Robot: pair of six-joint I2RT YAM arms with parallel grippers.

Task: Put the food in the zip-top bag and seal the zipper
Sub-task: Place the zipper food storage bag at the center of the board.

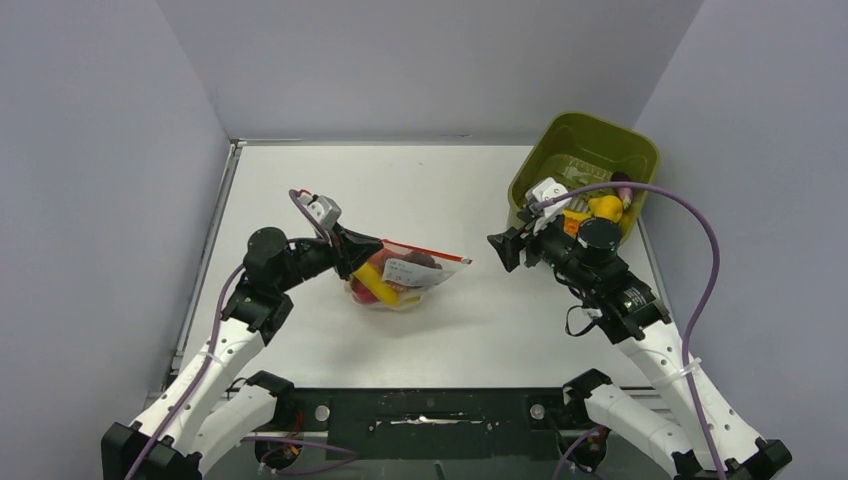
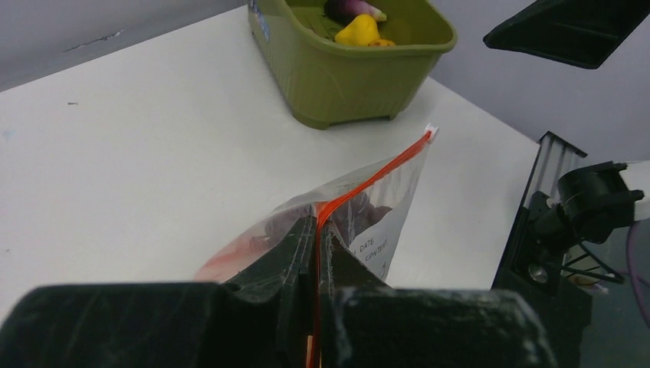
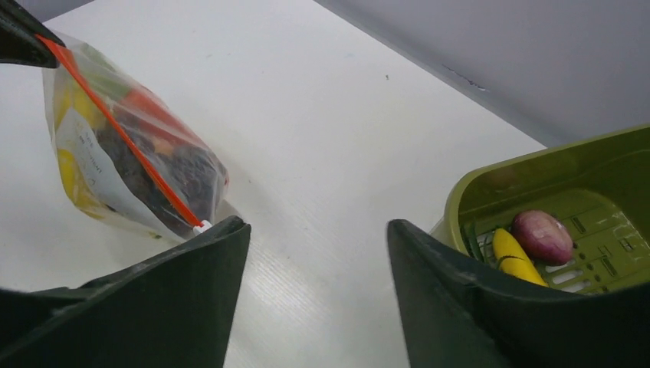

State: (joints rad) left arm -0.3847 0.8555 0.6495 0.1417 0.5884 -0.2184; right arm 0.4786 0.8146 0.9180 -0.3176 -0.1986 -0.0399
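The clear zip-top bag (image 1: 405, 277) hangs from my left gripper above the table with food inside: a yellow banana (image 1: 377, 283), red fruit and a dark purple piece. Its orange-red zipper (image 1: 430, 253) runs along the top edge. My left gripper (image 1: 362, 252) is shut on the zipper's left end; in the left wrist view the strip (image 2: 368, 179) runs out from between the closed fingers (image 2: 295, 245). My right gripper (image 1: 503, 250) is open and empty, just right of the bag's white slider end (image 3: 201, 227). The bag (image 3: 130, 165) shows at the left of the right wrist view.
An olive-green bin (image 1: 585, 150) stands at the back right, holding a yellow piece (image 3: 515, 257) and a purple-red onion-like piece (image 3: 542, 236). The bin also shows in the left wrist view (image 2: 349, 73). Grey walls enclose the table.
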